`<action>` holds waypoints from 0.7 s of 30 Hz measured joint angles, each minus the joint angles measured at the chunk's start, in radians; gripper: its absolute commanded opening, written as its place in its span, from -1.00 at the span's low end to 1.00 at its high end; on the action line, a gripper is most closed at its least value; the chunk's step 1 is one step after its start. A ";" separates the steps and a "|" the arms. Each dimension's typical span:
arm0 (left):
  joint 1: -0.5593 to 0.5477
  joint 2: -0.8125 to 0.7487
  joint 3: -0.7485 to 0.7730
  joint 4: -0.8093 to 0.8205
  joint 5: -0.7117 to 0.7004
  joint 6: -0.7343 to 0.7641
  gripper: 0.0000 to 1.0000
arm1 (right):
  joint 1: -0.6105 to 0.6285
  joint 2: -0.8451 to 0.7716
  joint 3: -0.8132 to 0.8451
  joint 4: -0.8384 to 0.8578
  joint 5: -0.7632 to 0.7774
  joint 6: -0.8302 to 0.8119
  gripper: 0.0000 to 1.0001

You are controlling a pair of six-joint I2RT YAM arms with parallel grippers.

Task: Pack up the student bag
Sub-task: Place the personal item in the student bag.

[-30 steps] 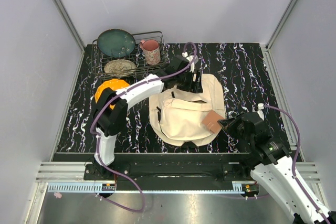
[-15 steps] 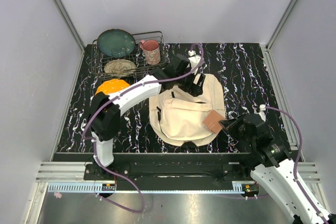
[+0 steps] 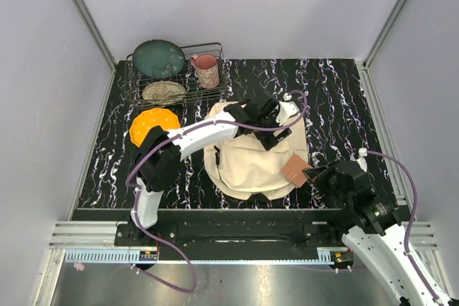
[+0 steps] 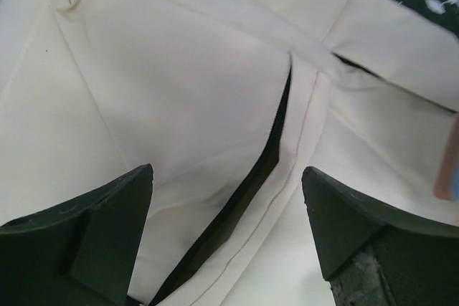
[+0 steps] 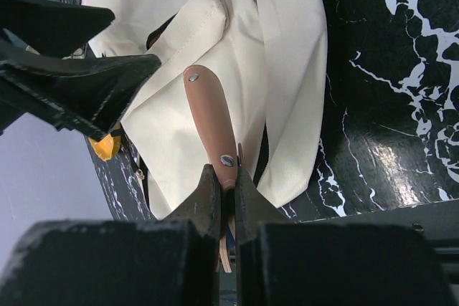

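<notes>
The student bag (image 3: 247, 159) lies flat in the middle of the black marbled table, cream canvas with a dark slit opening (image 4: 247, 188) in its front. My left gripper (image 3: 274, 135) hovers open just above the bag's right half, its jaws (image 4: 226, 173) straddling that slit with nothing between them. At the bag's right near corner my right gripper (image 3: 313, 175) is shut on a flat brown leather pouch (image 3: 295, 169). In the right wrist view the pouch (image 5: 210, 116) sticks out edge-on from the shut jaws (image 5: 226, 177) over the bag (image 5: 280, 55).
A wire rack (image 3: 216, 85) at the back left holds a dark green plate (image 3: 158, 58), a pink mug (image 3: 207, 70) and a speckled dish (image 3: 164, 92). An orange round object (image 3: 152, 123) lies left of the bag. Grey walls close in the table.
My left gripper has swung from the bag's back edge nearer, over its right half, and opened wider. The right gripper with the pouch shifted slightly right and nearer.
</notes>
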 measured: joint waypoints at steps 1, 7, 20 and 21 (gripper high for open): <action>0.002 0.009 0.000 -0.007 -0.005 0.008 0.78 | 0.000 -0.006 0.000 -0.005 0.003 0.001 -0.94; 0.008 0.043 0.014 -0.032 -0.049 0.039 0.74 | 0.000 -0.030 0.000 -0.038 0.008 0.008 -0.94; 0.008 0.055 0.085 -0.026 -0.070 0.040 0.68 | 0.000 -0.040 -0.001 -0.050 0.008 0.011 -0.92; 0.009 0.057 0.087 -0.029 -0.069 0.040 0.68 | 0.000 -0.040 -0.001 -0.050 0.008 0.011 -0.92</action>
